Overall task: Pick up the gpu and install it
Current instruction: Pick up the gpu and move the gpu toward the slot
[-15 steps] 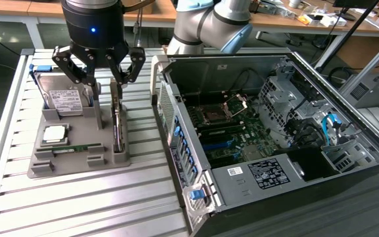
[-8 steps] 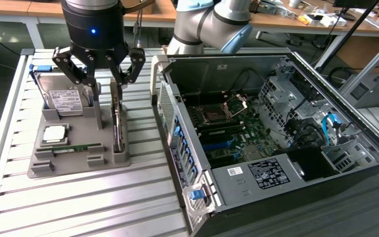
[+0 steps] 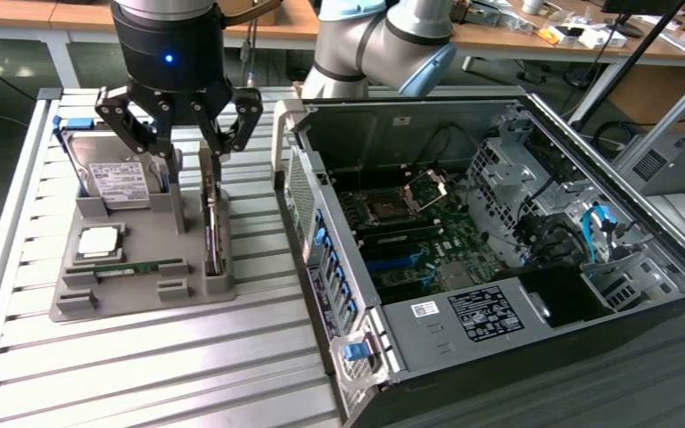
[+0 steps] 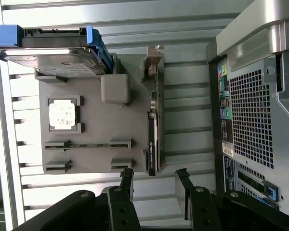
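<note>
- A slatted metal desk (image 3: 140,357) carries the work, with cluttered benches behind it.
- The gpu (image 3: 211,218) stands on its long edge in a slot along the side of a grey fixture tray (image 3: 140,290), the side nearest the computer case (image 3: 462,312). Its silver bracket end points away from the tray's front.
- The jaws hang just above the card, spread wide and holding nothing. In the wrist view they straddle the line of the card's thin edge.
- Doing this step well probably means centring the jaws across the card's thickness, coming straight down, and closing on the board's flat faces rather than the bracket.
- A vertical lift looks safest, since any tilt could bind the card in its slot.
- On the tray's other side sit a hard drive (image 3: 117,178), a processor (image 3: 99,241) and a memory stick (image 3: 140,267), all apart from the card.
- The case lies open on the exterior view's right, its motherboard (image 3: 414,241) exposed.
</note>
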